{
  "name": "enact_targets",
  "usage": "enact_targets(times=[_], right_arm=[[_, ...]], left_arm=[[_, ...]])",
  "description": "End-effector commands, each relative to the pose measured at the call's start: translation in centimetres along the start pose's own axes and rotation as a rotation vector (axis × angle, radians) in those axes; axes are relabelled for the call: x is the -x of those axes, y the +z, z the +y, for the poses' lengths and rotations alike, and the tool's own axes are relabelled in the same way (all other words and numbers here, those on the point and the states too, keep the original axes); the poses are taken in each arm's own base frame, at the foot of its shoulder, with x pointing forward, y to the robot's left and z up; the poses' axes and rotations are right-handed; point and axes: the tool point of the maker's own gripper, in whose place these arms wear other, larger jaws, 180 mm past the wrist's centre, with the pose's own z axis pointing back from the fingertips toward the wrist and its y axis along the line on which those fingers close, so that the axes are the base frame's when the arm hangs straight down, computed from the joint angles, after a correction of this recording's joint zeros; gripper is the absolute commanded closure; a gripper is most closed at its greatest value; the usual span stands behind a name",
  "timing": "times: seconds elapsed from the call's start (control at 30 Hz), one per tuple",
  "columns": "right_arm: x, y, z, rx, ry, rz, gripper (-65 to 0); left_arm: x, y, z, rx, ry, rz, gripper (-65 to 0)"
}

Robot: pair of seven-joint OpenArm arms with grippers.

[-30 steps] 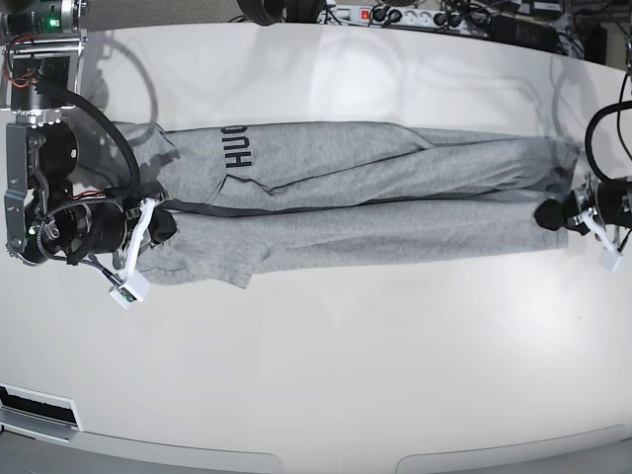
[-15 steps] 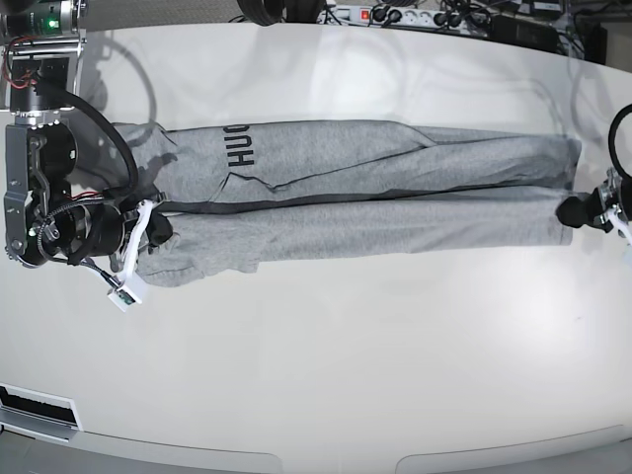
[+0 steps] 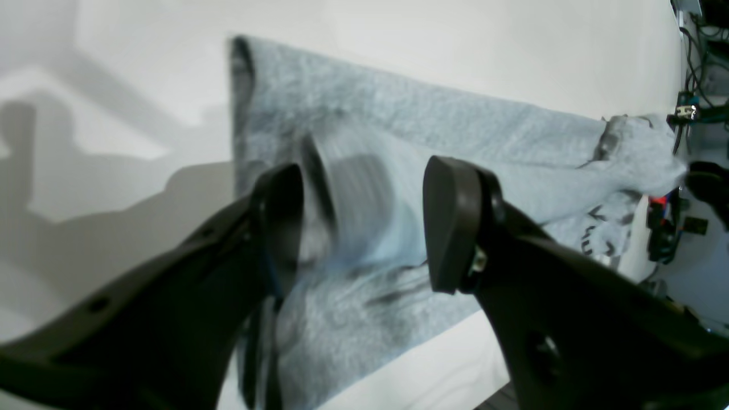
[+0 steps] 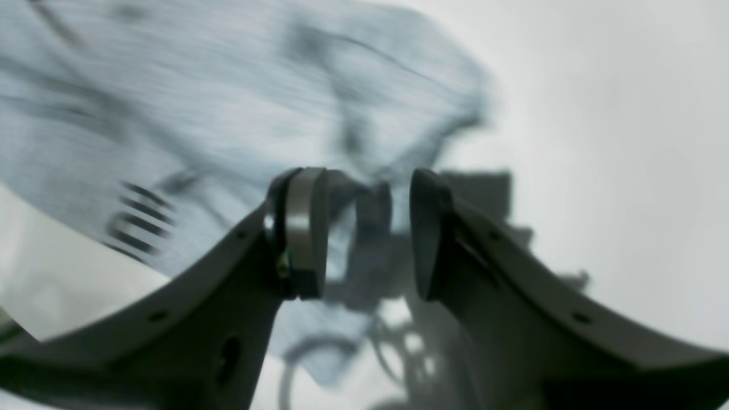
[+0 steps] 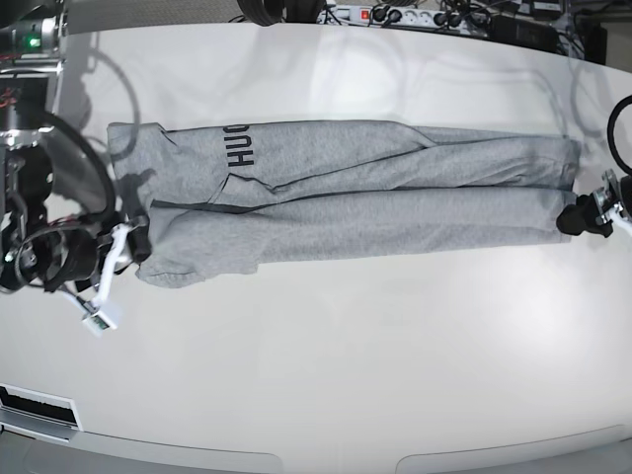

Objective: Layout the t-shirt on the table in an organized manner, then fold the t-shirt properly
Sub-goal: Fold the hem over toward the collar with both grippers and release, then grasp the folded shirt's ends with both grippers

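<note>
Where two claws part: one t-shirt [image 5: 346, 188], one table [image 5: 326, 365].

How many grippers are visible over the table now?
2. The right gripper is at the collar end of the t-shirt; the left gripper is at its hem end. None seem hidden.

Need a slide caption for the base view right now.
Grey t-shirt folded lengthwise on the white table, both grippers at its ends.

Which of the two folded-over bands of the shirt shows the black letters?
The far band of the heather-grey knit t-shirt, nearer the cables; its black block lettering sits toward the right gripper. The near band is plain grey.
</note>
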Motion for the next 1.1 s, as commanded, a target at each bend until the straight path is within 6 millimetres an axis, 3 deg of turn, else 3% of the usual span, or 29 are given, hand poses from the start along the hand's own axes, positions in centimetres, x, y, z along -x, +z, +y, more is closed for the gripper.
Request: enact_targets(times=[0.0,0.1,0.13,0.23,0.4,0.6,0.77,0.87,1.07], right_arm=[[-2.8,1.9,-1.0,0.014,0.020,-0.084,-25.4],[-4.7,3.2,-0.2,-0.067,0.007,-0.174,-24.8],[-5.4,3.4,0.5,-0.109,-0.004,-0.212,-21.7],[-6.0,3.0,2.8,-0.207,-0.010,-0.301,0.0],[-4.2,-0.9,3.9,-0.126,-0.037,-0.327,0.0],[0.0,-4.8,5.2,-0.034,-0.008,-0.256,0.0],[2.8,-5.5,5.4,0.001,-0.027,-0.214,0.0],[3.4,-5.7,5.9,-0.006,-0.033,-0.211,0.0],[4.4,-6.2,6.0,-0.015,-0.050,-0.188,0.0]], left_arm=[[-2.6,1.5,-0.4,0.013,-0.018,-0.068,-34.9],[-3.9,2.3,-0.8,0.044,0.007,-0.126,-34.9],[-4.3,2.5,-0.8,0.051,0.013,-0.144,-34.9],[-5.1,3.2,-0.8,0.054,0.021,-0.179,-34.9],[-6.5,4.5,-0.4,0.047,0.031,-0.246,-34.9],[-6.7,6.4,2.6,-0.061,0.025,-0.321,-34.9],[-4.4,7.1,6.0,-0.197,-0.020,-0.337,-34.9],[-2.9,7.6,7.4,-0.238,-0.025,-0.345,-34.9],[-1.1,7.5,8.2,-0.253,-0.010,-0.340,-34.9]])
